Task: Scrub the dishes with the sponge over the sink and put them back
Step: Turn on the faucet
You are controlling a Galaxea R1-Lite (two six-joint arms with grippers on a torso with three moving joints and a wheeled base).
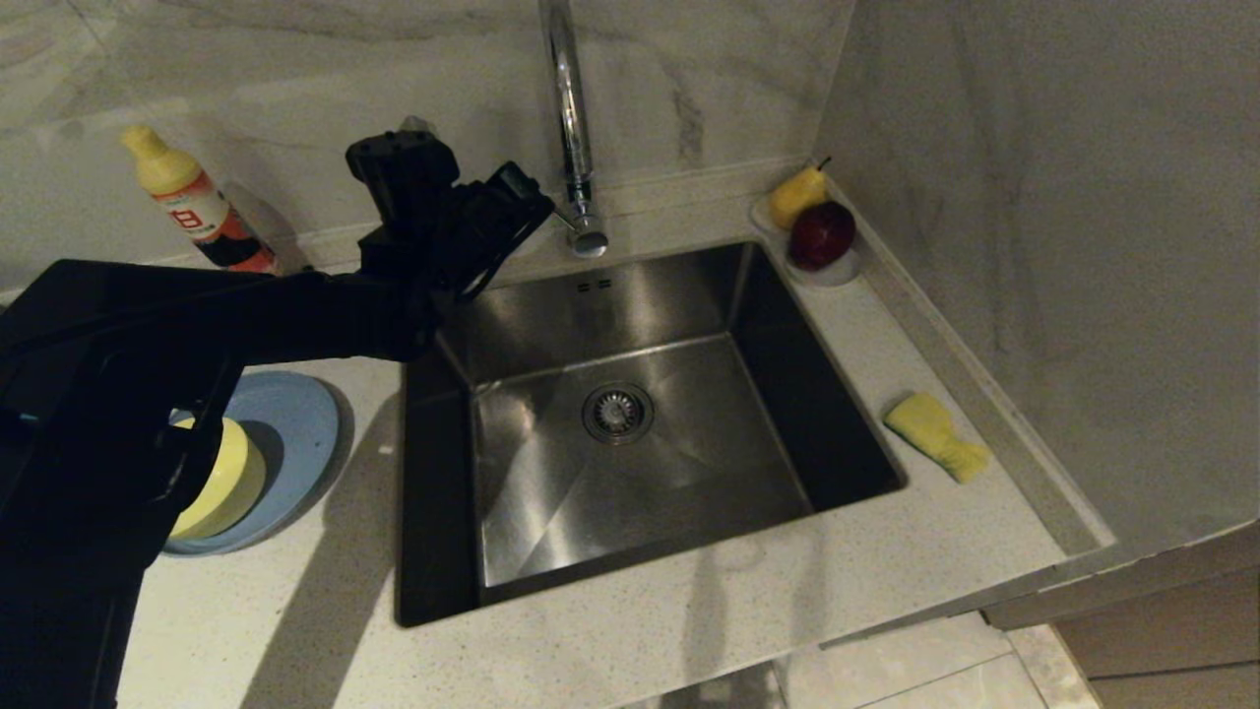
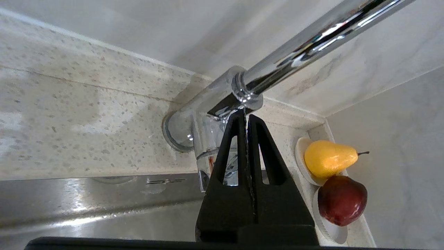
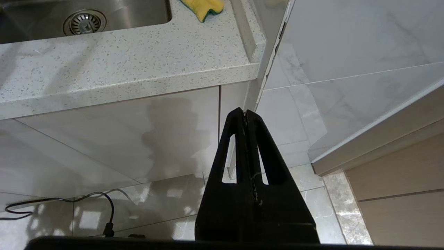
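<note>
Left gripper (image 2: 245, 116) closed, empty, tips at tap (image 1: 574, 128) base, upper centre of head view; likely nudging tap lever for water. Push gently, keep tips on lever.

Left arm stretched across sink (image 1: 630, 414) rim.

Right gripper (image 3: 245, 116) closed, parked below desk (image 1: 689, 611).

Sponge (image 1: 935, 433) right of sink; bowl (image 1: 226, 478) on plate (image 1: 295, 423), left.

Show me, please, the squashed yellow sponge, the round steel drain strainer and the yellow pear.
squashed yellow sponge (image 1: 935, 434), head view, middle of the pad.
round steel drain strainer (image 1: 617, 412), head view, centre of the strainer.
yellow pear (image 2: 327, 158), left wrist view, middle of the body.
</note>
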